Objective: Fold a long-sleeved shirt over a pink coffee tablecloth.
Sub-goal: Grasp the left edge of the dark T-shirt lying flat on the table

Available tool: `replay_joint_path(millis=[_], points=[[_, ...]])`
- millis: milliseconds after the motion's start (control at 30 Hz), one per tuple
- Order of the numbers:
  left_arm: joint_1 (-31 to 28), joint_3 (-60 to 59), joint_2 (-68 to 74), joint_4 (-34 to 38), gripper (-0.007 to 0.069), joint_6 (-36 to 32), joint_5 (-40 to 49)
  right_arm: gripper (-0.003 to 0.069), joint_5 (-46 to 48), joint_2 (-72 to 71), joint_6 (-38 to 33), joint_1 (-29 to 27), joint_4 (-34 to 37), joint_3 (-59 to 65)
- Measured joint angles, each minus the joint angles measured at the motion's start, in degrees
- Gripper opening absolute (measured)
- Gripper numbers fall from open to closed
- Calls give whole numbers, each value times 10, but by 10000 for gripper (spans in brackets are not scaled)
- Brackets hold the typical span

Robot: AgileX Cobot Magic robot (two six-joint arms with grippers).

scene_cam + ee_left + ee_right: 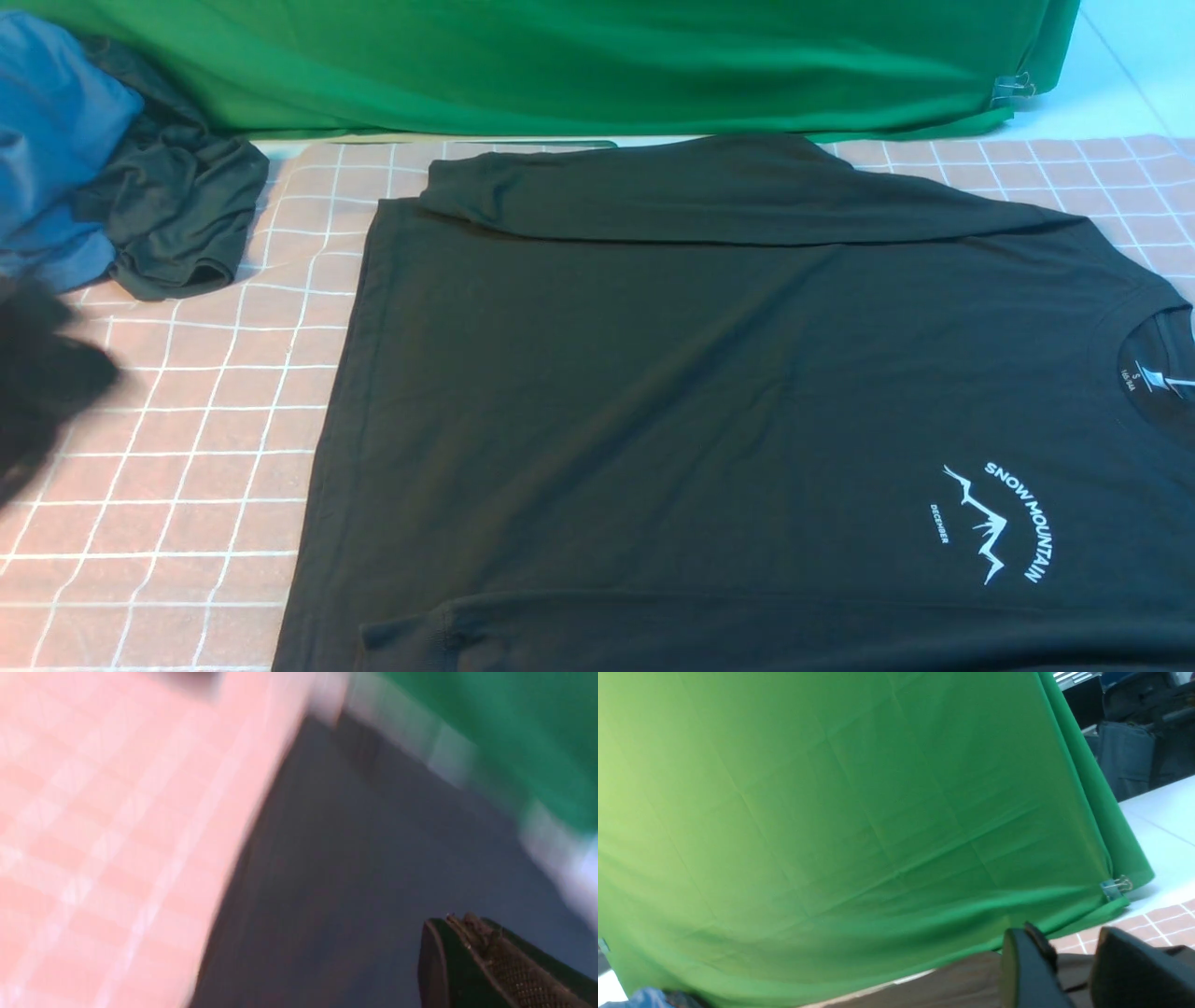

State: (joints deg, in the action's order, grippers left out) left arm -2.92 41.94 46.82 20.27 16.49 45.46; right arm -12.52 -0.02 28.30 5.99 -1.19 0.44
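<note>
Long-sleeved shirt (pixel 709 392) spread on pink coffee tablecloth (pixel 187 448) | left claw (pixel 467 956) closed | right claw (pixel 1069 945) parted, wrist-view only

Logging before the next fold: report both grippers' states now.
Left gripper: closed, jaws together, holding nothing.
Right gripper: open, jaws apart, holding nothing.

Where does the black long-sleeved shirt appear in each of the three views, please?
Front view: the long-sleeved shirt fills the centre and right, lying flat.
Left wrist view: a blurred dark area between the pink coffee tablecloth and the green cloth.
Right wrist view: only a dark strip at the green cloth's foot.
Shared landmark: the green cloth.
</note>
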Motion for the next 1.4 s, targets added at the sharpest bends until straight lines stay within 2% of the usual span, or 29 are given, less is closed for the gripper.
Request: replay_joint_path(millis=[67, 133, 233, 333, 400, 433, 533, 700, 800, 967, 1233, 1400], points=[[0, 6, 80, 61, 45, -79, 53, 247, -1, 0, 3, 0, 0, 0], [4, 4, 143, 85, 34, -116, 77, 247, -10, 0, 15, 0, 0, 0], [43, -6, 193, 70, 13, -126, 66, 236, -10, 0, 48, 1, 0, -1], [108, -12, 208, 40, 13, -98, 45, 164, 88, 11, 67, 1, 0, -40], [175, -12, 215, 3, 13, -61, 34, 85, 173, 36, 28, 7, 1, -92], [216, -12, 219, -24, 13, -35, 34, 52, 231, 62, -17, 15, 1, -133], [296, -12, 236, -88, 13, 35, 43, 41, 375, 150, -113, 42, 1, -247], [347, -12, 269, -146, 14, 58, 37, 40, 601, 334, -226, 91, 2, -426], [349, -12, 283, -157, 18, 53, 17, 38, 641, 390, -259, 109, 12, -453], [349, -12, 320, -191, 141, 20, -13, 39, 642, 445, -283, 148, 63, -458], [349, -12, 374, -249, 475, 11, -50, 39, 589, 450, -287, 184, 102, -433], [349, -12, 402, -250, 573, 11, -83, 39, 584, 450, -287, 185, 104, -430]])
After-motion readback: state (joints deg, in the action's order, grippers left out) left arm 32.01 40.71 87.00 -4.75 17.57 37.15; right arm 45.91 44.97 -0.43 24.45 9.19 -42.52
